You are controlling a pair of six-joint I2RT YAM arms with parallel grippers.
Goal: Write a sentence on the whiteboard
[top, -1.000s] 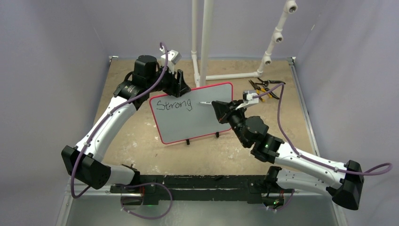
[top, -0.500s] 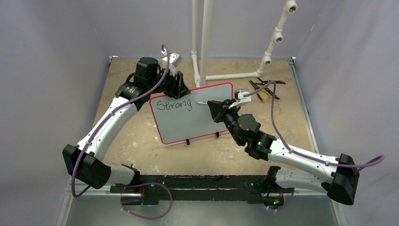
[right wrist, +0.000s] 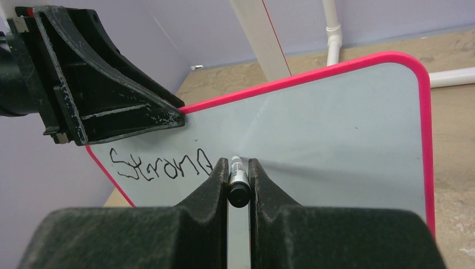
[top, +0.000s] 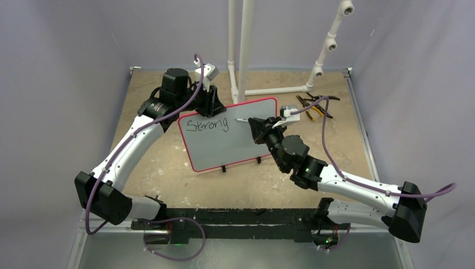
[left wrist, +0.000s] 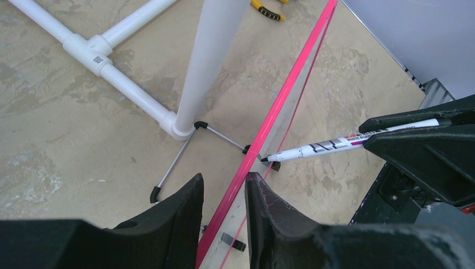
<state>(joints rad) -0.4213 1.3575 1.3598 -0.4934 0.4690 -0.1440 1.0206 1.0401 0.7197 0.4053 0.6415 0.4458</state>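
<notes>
The whiteboard, pale grey with a red border, stands tilted on small black feet mid-table. Of the sentence, only the word "Strong" shows, in black at its upper left. My left gripper straddles the board's red top edge; its fingers stand on either side with a gap showing, so it is open. My right gripper is shut on a black-and-white marker. The marker points at the board just right of "Strong"; I cannot tell whether the tip touches.
A white PVC pipe frame rises behind the board, its upright close behind the left gripper. Yellow-handled pliers lie at the back right. The board's wire stand leg rests on the sandy table behind it.
The left jaws have narrowed around the board's top edge. The right arm has shifted slightly left and back, keeping the marker just to the right of "Strong".
</notes>
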